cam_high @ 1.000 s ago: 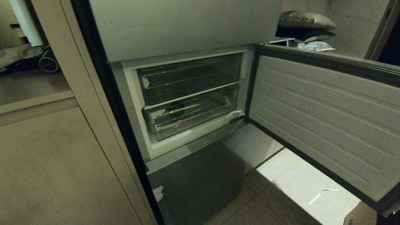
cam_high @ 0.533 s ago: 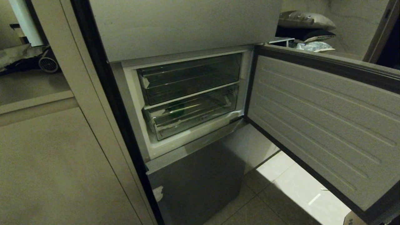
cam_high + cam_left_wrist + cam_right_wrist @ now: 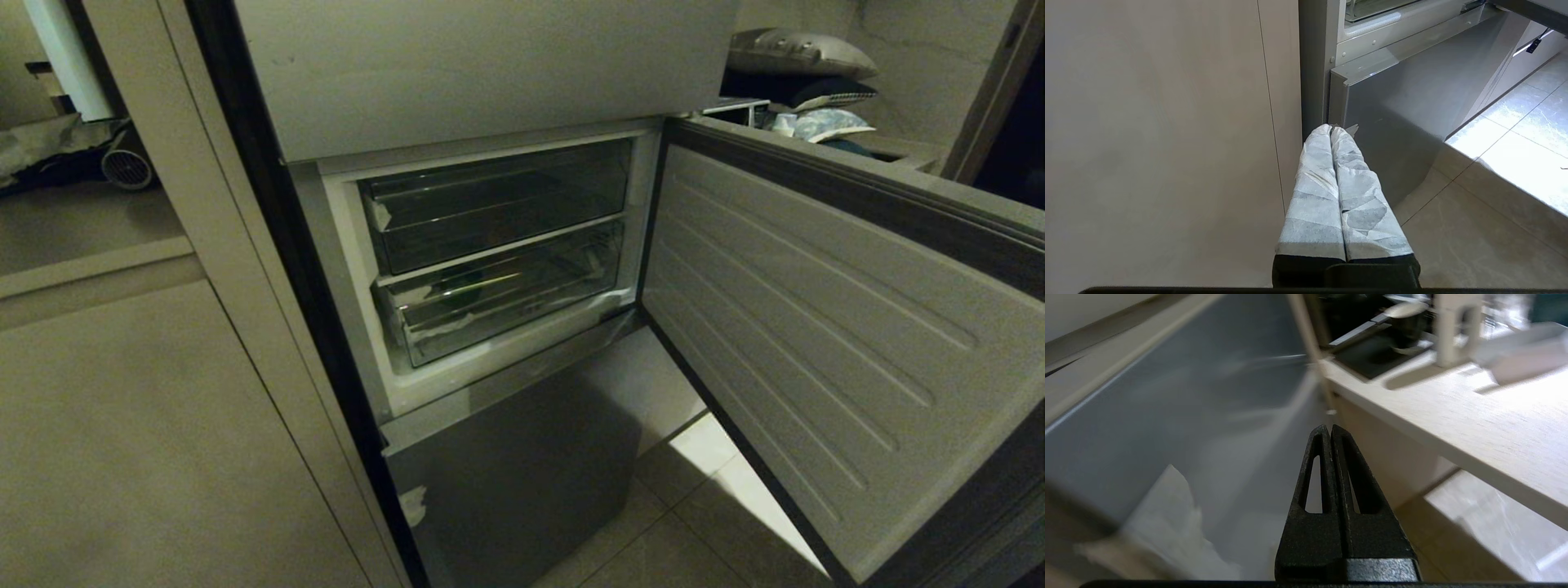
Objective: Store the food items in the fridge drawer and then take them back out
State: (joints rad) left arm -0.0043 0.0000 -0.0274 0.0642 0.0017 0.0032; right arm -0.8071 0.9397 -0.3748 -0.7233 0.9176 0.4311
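Head view: fridge open, both hands empty

Small glossy dark-green food lump (image 3: 464,287) sits inside the lower clear plastic fridge drawer (image 3: 498,306), pushed in. Grey steel door (image 3: 824,327) stands ajar. Left hand (image 3: 1331,130), paper-wrapped, is pressed together near the floor; right hand (image 3: 1329,428) is pinched together beside a pale wooden bench (image 3: 1453,412).

The right gripper (image 3: 1330,430), fingers pressed together and empty, points between a grey door panel (image 3: 1180,388) and a pale wooden counter (image 3: 1453,424).

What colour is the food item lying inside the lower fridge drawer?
Dark green; the food item shows through the clear front of the lower fridge drawer, best in the head view.
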